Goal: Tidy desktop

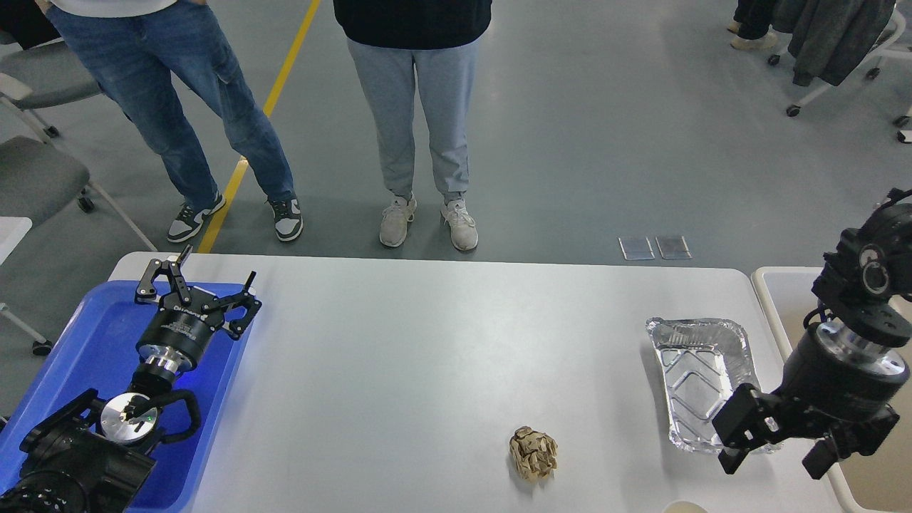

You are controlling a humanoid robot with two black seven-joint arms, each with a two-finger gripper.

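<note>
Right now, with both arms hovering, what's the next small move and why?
Probably ease the right gripper past the near rim of the foil tray, toward the pale round object at the bottom of the view. Its fingers look spread and empty, beside that rim, while the left gripper hangs open over the blue tray, far from the crumpled paper ball.

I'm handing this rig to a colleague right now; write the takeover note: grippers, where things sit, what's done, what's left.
Left gripper: open, empty, above the blue tray at the desktop's left end.
Right gripper: open, empty, at the near end of the foil tray, not gripping it.
Desktop: crumpled brown paper ball sits near the front edge, centre-right; foil tray lies at the right. A beige bin stands just off the right edge.
Done: nothing visibly put away; no object shows in the blue tray.
Left: likely clear the foil tray and the paper ball.
</note>
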